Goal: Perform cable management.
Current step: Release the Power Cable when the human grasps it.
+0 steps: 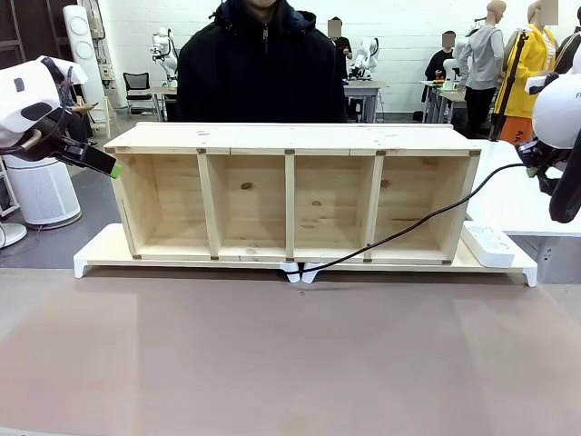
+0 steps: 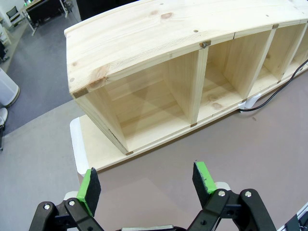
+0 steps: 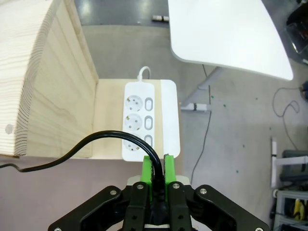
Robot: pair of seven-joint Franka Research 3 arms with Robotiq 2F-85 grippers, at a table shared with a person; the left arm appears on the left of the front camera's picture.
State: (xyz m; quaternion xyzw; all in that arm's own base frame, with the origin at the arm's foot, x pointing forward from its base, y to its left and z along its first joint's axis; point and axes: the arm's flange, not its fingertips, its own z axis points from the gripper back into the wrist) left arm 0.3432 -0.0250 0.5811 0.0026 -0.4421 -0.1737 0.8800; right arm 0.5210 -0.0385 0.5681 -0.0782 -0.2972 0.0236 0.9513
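Note:
The cable (image 1: 408, 227), thin and black, runs from my right gripper (image 1: 537, 163) at the far right down across the front of the wooden shelf unit (image 1: 290, 195) to the white feet (image 1: 300, 271) at the middle of the base's front edge. In the right wrist view my right gripper (image 3: 158, 172) is shut on the cable (image 3: 96, 138), which loops away to the left, hanging above the white power strip (image 3: 139, 120). My left gripper (image 1: 111, 168) hovers by the shelf's left end. In the left wrist view the left gripper (image 2: 147, 182) is open and holds nothing, and the cable (image 2: 262, 102) shows at the right.
The shelf stands on a light wooden base board (image 1: 100, 254) with the power strip (image 1: 490, 245) at its right end. A person in a black jacket (image 1: 259, 68) stands behind the shelf. A white table (image 1: 517, 195) lies to the right. The brown tabletop (image 1: 290, 354) spreads in front.

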